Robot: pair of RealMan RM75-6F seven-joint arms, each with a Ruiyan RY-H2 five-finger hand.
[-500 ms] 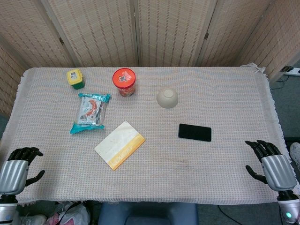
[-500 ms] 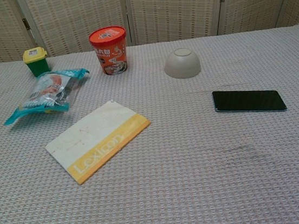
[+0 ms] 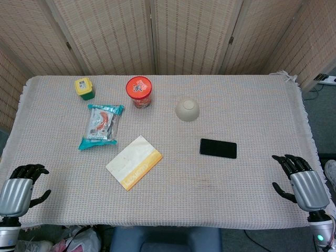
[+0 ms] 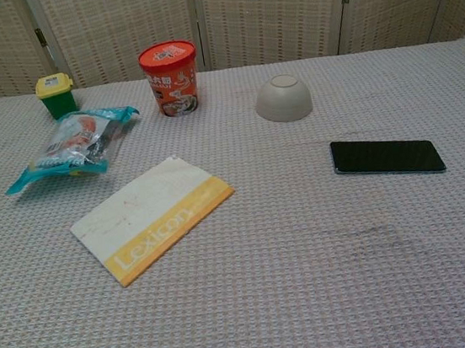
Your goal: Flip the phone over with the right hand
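Table [image 3: 252, 210]: one phone [image 3: 218, 148], two hands.

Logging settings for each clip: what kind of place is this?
Probably an indoor test or lab setup: a table under a woven cloth, folding wicker screens behind it, and assorted props such as a phone and cup noodles.

Each robot hand [image 3: 303, 180] [image 3: 18, 186]: black fingers, silver-grey back shell; green light, seemingly, at right wrist.

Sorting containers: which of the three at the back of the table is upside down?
The beige bowl, resting rim-down; the red noodle cup and small yellow-lidded green tub stand upright.
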